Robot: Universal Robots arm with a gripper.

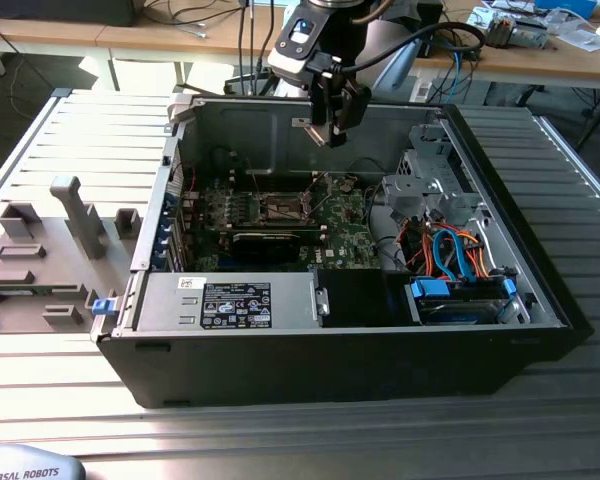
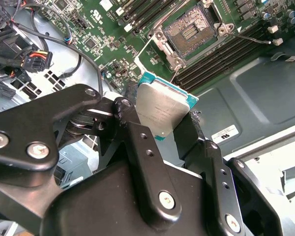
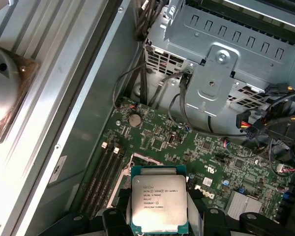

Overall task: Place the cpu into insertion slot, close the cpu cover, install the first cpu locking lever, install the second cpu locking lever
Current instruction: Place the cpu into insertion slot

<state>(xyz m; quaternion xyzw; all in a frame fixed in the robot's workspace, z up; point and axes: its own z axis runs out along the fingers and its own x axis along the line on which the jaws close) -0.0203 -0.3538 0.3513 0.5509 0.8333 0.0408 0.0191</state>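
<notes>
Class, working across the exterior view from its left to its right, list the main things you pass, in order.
Grey fixture plate → white label → gripper, holding the cpu → metal drive cage → case's black side wall.

- I counted one cpu [image 3: 159, 202], a single chip and no second.
- One gripper [image 1: 330, 128] was all I had out there.
- One open computer case [image 1: 330, 365].
- One green motherboard [image 1: 350, 235], and on it I made out one insertion slot [image 2: 194, 30].
- One coin battery [image 3: 133, 119].
- One black card [image 1: 270, 243].
- One grey drive cage [image 3: 226, 54].
</notes>
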